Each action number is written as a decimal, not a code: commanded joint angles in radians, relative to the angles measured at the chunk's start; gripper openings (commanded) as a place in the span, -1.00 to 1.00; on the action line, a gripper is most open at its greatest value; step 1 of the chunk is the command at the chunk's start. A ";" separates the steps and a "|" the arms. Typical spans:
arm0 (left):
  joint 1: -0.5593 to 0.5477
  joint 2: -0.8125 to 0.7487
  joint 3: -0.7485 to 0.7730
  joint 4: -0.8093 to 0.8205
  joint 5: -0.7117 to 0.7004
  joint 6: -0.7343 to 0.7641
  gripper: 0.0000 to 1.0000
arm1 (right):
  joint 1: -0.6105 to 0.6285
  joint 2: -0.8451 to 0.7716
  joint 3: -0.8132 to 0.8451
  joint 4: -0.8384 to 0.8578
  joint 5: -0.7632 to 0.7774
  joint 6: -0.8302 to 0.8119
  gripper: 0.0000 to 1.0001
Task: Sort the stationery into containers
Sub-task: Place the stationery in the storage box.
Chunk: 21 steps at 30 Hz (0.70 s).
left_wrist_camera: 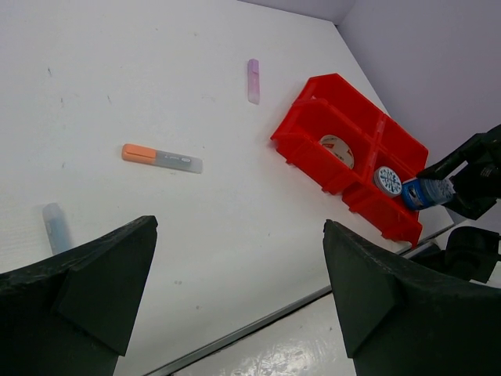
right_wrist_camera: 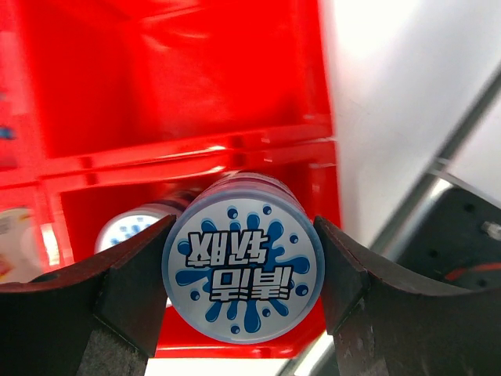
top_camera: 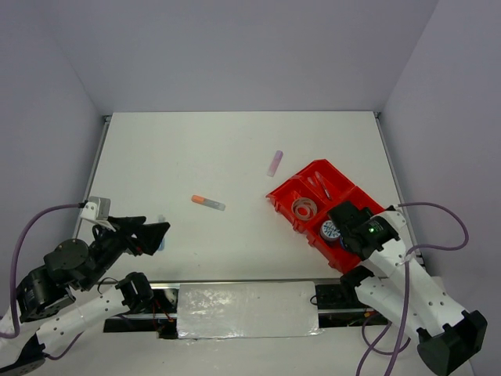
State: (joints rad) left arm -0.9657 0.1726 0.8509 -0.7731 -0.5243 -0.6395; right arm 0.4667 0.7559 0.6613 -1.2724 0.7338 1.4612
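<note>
Grips a blue-white patterned roll point(right_wrist_camera: 243, 274) in the right claw point(top_camera: 350, 227), jaws partway apart and pressed against its sides, at the lower right of the top view. Holds it at the lower right end of the red tray point(left_wrist_camera: 301, 145), just beside a second roll point(top_camera: 330, 230) lying inside. Shows a clear tape ring point(top_camera: 304, 209) in the middle compartment.

Spreads the left claw point(left_wrist_camera: 239, 235) fully wide, with nothing in it, at the lower left, near a light blue pen point(left_wrist_camera: 56, 227). Shows an orange-tipped marker point(top_camera: 207, 202) loose at the centre of the white table point(top_camera: 196, 149), and a pink stick point(top_camera: 275, 163) up and right of it, near the tray.
</note>
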 commanded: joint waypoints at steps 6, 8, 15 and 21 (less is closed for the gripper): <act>-0.004 -0.005 0.017 0.049 0.021 0.004 0.99 | -0.005 -0.001 -0.025 0.154 0.061 -0.070 -0.68; -0.004 -0.005 0.017 0.047 0.023 0.004 0.99 | -0.003 0.002 -0.026 0.162 0.061 -0.073 -0.67; -0.004 -0.004 0.017 0.049 0.023 0.006 0.99 | -0.005 -0.013 -0.048 0.218 0.027 -0.122 -0.36; -0.005 0.002 0.016 0.054 0.033 0.011 0.99 | -0.005 -0.033 -0.055 0.263 -0.024 -0.162 0.22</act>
State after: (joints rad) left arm -0.9657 0.1715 0.8509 -0.7700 -0.5045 -0.6357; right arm 0.4641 0.7425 0.5972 -1.0920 0.7097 1.3144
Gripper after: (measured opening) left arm 0.993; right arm 0.727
